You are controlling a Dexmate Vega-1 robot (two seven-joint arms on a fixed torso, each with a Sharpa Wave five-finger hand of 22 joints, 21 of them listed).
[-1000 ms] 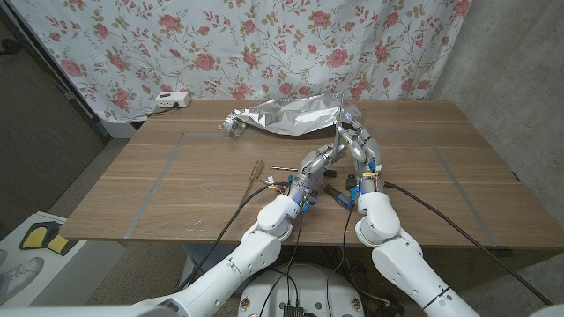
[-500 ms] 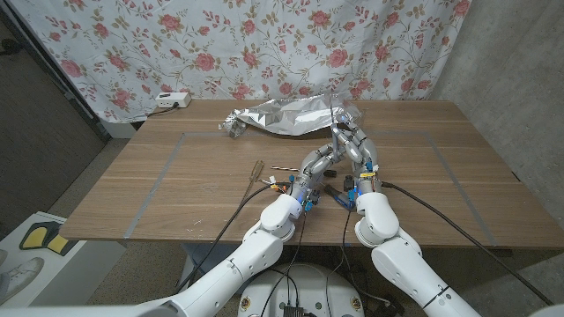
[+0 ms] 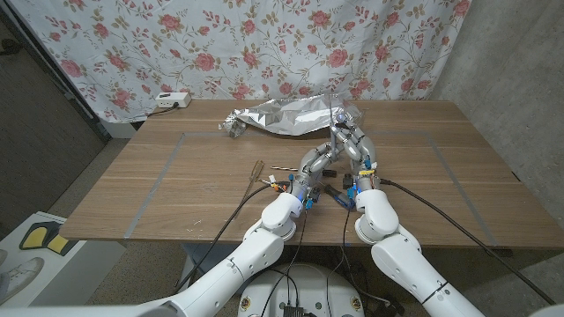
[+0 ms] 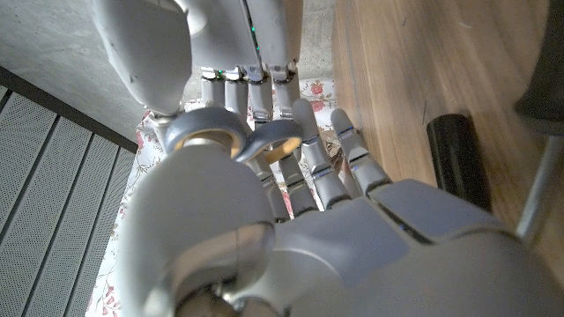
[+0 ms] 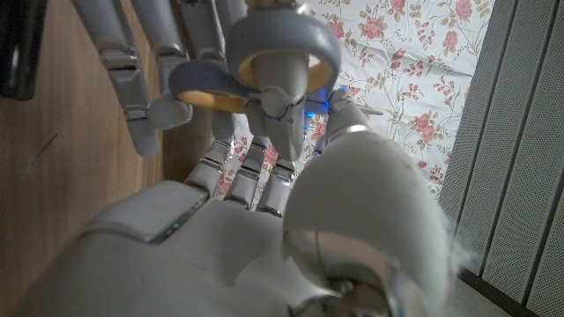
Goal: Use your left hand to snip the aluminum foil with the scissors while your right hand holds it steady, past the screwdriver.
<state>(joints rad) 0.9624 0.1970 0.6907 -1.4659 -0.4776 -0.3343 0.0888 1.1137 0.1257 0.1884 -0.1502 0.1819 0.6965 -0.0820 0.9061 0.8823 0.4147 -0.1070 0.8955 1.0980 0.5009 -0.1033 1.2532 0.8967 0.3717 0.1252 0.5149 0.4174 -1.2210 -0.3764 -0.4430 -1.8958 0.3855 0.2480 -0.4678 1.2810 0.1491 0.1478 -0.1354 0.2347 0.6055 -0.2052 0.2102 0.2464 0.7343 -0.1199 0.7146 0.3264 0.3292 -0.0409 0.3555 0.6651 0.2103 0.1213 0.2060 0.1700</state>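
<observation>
The crumpled aluminum foil lies at the table's far middle. My two hands meet just in front of its right end. The left hand and the right hand come together on the scissors, whose grey handle loops sit between their fingertips. The left thumb goes through one loop and the left fingers reach past the other. The right fingertips touch the loops from the far side; their grip is unclear. The blades are hidden. A thin screwdriver lies left of the hands.
A black cylinder lies on the wood just in front of the hands. A white power strip sits at the far left edge by the flowered curtain. Bare wood stretches to the left and right of the hands.
Both hands have stayed almost still around the scissors. The foil and the screwdriver have not moved.
</observation>
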